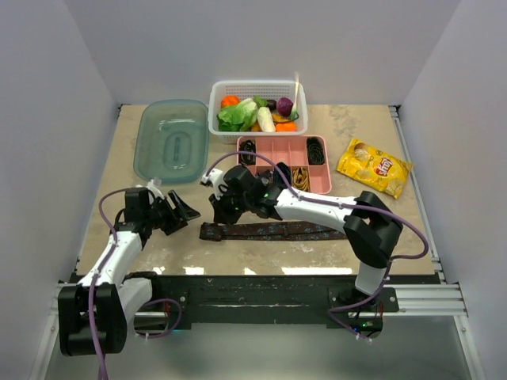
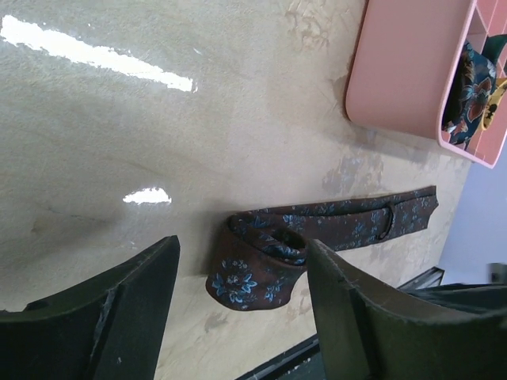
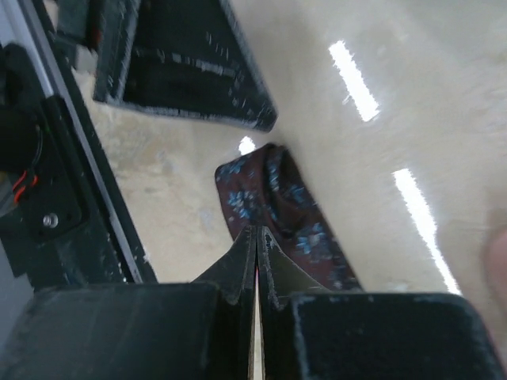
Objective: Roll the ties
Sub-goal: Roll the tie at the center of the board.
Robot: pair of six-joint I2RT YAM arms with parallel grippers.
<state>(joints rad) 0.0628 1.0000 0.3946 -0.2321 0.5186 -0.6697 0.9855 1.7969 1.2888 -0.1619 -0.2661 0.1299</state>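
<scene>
A dark brown tie (image 1: 273, 231) with small blue flowers lies flat along the table's near side. Its left end (image 2: 253, 273) is folded over into a loose first turn. My left gripper (image 1: 187, 212) hovers just left of that end, open, the fold showing between its fingers (image 2: 242, 245). My right gripper (image 1: 222, 212) hangs over the same end with its jaws pressed together (image 3: 257, 231). Nothing shows between them, and the tie (image 3: 273, 198) lies just beyond the tips. Black (image 1: 315, 149) and gold (image 1: 301, 177) coiled ties sit in the pink tray (image 1: 277, 155).
A teal container (image 1: 170, 141) lies at the back left. A white basket (image 1: 257, 89) of vegetables stands behind the tray, and a yellow chips bag (image 1: 374, 166) lies at the right. The table's black front rail (image 1: 261, 289) runs close below the tie.
</scene>
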